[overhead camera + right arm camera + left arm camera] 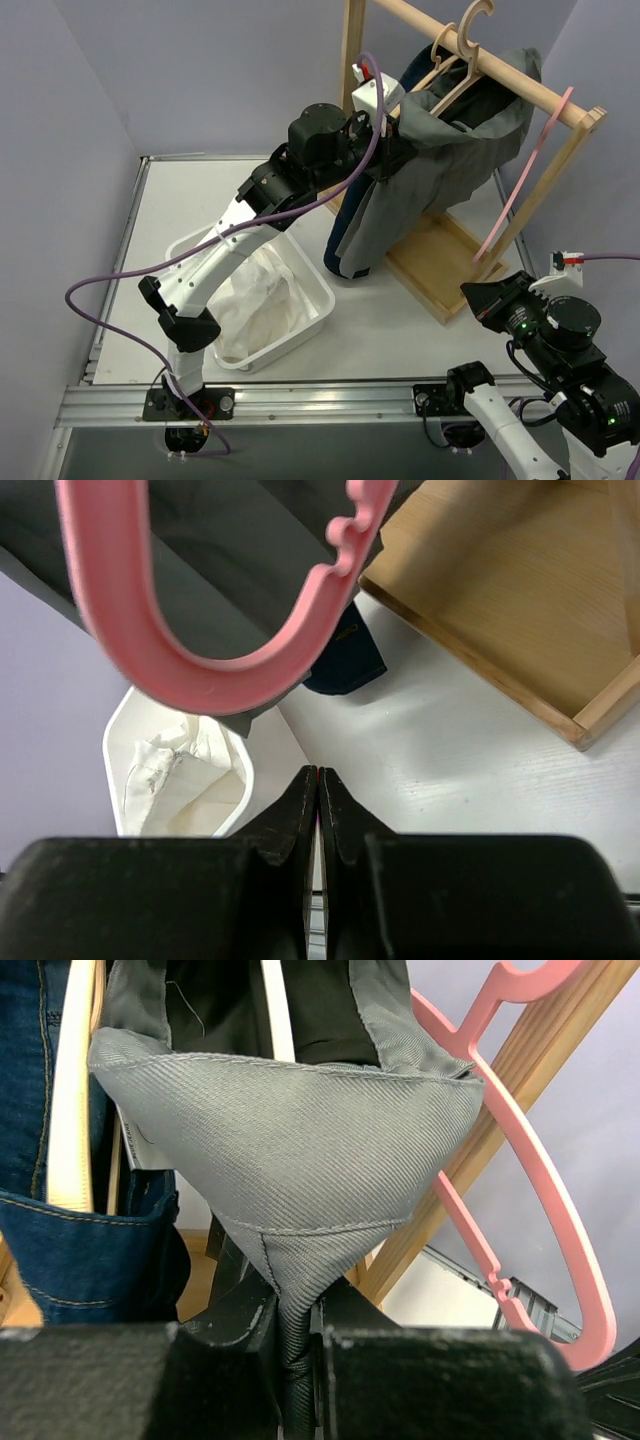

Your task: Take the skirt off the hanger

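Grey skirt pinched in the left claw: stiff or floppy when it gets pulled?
Probably floppy: the grey skirt bunches into a fold inside the left claw. Likely light, since it drapes loosely. Its woven twill looks grippy, so slipping seems unlikely.

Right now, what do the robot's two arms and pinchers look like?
The left arm has white tube links with chunky black joints, and a purple cable loops along it. The right arm is mostly black, with a small green light and a white lower link. Both the left gripper and the right gripper have matte black, wedge-shaped fingers.
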`<state>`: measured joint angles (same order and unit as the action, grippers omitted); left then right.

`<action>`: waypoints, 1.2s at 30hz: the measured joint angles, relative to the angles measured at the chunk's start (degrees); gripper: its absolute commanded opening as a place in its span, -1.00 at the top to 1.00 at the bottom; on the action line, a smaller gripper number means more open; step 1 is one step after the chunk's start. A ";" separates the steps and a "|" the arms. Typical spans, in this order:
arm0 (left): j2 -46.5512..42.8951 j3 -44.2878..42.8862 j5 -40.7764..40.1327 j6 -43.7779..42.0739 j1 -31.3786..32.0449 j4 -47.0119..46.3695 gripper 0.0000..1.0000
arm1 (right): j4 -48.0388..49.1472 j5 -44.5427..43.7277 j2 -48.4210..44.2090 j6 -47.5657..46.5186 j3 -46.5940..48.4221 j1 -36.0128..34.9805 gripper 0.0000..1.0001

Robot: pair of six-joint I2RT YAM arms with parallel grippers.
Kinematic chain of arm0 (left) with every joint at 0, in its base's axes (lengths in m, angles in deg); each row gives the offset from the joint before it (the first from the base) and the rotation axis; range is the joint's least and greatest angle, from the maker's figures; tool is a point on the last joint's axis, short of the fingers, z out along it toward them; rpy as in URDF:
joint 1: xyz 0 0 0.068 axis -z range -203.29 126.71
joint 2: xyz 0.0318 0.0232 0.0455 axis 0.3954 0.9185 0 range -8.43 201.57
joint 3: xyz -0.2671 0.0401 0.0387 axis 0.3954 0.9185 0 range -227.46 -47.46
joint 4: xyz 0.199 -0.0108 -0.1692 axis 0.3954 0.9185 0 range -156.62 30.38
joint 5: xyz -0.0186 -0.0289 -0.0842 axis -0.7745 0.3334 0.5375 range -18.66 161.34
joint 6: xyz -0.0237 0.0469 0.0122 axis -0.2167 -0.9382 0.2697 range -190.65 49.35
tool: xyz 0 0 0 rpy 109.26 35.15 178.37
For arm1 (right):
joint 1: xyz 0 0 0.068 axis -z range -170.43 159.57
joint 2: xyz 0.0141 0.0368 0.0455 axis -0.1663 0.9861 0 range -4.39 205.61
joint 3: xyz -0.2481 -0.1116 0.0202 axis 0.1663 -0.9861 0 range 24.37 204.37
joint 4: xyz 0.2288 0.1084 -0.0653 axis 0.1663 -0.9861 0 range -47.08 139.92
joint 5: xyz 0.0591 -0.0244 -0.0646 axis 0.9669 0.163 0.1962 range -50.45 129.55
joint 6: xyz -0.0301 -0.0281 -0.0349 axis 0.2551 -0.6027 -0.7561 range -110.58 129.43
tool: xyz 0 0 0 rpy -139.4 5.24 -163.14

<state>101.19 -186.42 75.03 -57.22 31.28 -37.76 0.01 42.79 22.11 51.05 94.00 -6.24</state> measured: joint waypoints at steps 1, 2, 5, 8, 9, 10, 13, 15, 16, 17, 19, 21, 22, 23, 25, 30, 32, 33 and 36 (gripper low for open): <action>0.22 -0.39 0.00 0.00 0.09 0.33 0.96 | 0.00 0.00 0.00 -0.04 0.02 0.00 1.00; 0.22 -0.39 0.00 0.00 0.09 0.63 0.95 | -0.02 0.00 0.00 -0.13 0.04 0.00 1.00; -0.17 0.39 0.07 -0.02 0.13 0.63 0.96 | -0.04 0.00 0.00 -0.22 0.07 0.00 1.00; -3.15 6.03 0.76 -0.04 0.20 -0.31 0.95 | -0.11 0.02 0.15 -0.76 0.85 0.00 1.00; -5.09 9.38 1.05 -0.04 0.22 -0.66 0.95 | -0.11 0.00 0.26 -1.07 1.29 0.00 1.00; -6.47 11.78 1.29 -0.07 0.24 -0.63 0.95 | -0.13 -0.02 0.35 -1.29 1.75 0.00 1.00; -11.21 19.23 2.21 -0.11 0.26 -0.57 0.95 | -0.31 -0.26 0.48 -1.86 2.73 0.00 1.00; -13.49 21.99 2.60 -0.09 0.28 -0.37 0.96 | -0.48 -0.46 0.50 -2.25 2.86 0.00 1.00; -14.43 23.12 2.60 -0.11 0.39 -0.48 0.96 | -0.57 -0.46 0.52 -2.36 2.86 0.00 1.00; -15.91 24.79 2.58 -0.11 0.46 -0.68 0.95 | -0.59 -0.46 0.55 -2.54 2.86 0.00 1.00; -18.67 28.02 2.58 -0.11 0.46 -1.36 0.95 | -0.61 -0.46 0.55 -2.71 2.86 0.00 0.99; -21.81 31.54 2.60 -0.09 0.48 -1.60 0.95 | -0.59 -0.37 0.55 -2.75 2.86 0.00 0.84; -23.37 33.53 2.60 -0.11 0.48 -1.66 0.95 | -0.59 -0.26 0.57 -2.86 2.86 0.00 0.79; -25.05 35.63 2.60 -0.13 0.48 -1.64 0.95 | -0.59 -0.17 0.61 -2.97 2.86 0.00 0.71; -28.13 39.45 2.60 -0.22 0.48 -0.94 0.95 | -0.66 0.17 0.85 -3.52 2.95 0.00 0.45; -34.07 48.13 2.58 -0.63 0.59 2.99 0.96 | -0.92 1.64 2.64 -6.25 6.19 0.00 0.28; -35.56 50.05 2.58 -0.66 0.63 5.75 0.95 | -0.09 3.15 3.56 -7.19 8.68 0.00 0.28; -36.11 50.64 2.60 -0.68 0.68 6.88 0.95 | 0.33 3.96 3.85 -7.39 9.51 0.00 0.28; -37.16 51.15 2.89 -0.76 1.03 9.64 0.95 | 3.61 9.31 4.96 -7.39 11.17 0.02 0.33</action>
<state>64.03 -135.27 77.91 -57.98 32.30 -28.12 3.61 52.10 27.07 43.66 105.17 -6.22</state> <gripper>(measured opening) 0.139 0.357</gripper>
